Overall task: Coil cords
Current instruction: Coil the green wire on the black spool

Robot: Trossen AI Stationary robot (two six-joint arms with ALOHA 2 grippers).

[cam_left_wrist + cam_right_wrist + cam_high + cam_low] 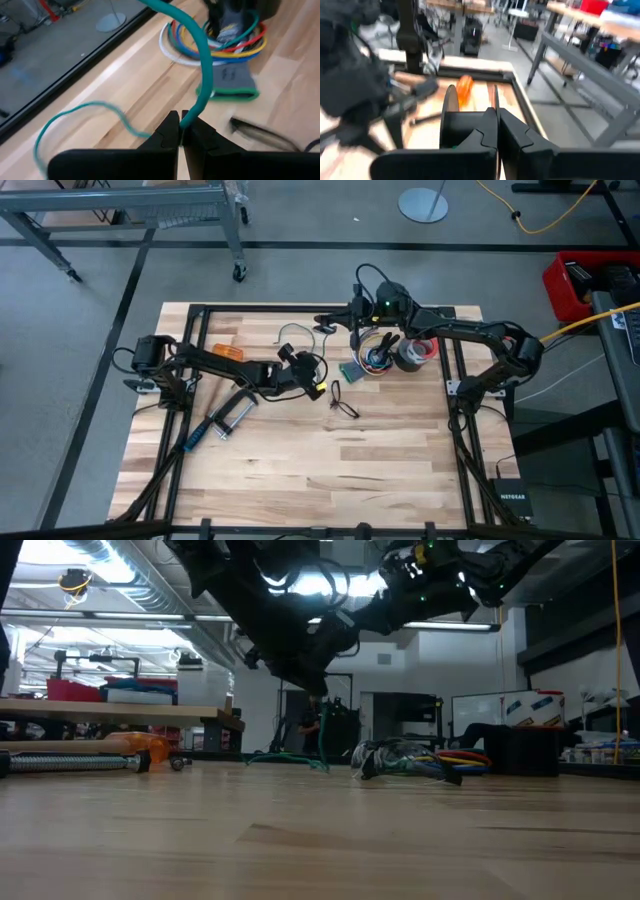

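Two dark, matte black jointed arms work over the table, the left arm [215,362] slender with black cables looping along its links, the right arm [470,335] bulkier at its elbow. A small green light glows on the right arm's wrist housing [385,303], at about 12 o'clock on the table. Each wrist view shows two blocky black fingers [167,135] with stepped, notched inner edges [485,137].

Surface [330,470]: pale wood planks, smooth with a soft sheen. Clamp [222,421]: black frame, bare metal screw and bar, with a blue plastic grip. Cord [204,65]: smooth green rubbery sheath, slightly glossy. Bundle of wires [215,45]: glossy plastic insulation in several colours. Left gripper [181,131]: matt black plastic fingers. Tape roll [415,354]: dull grey.
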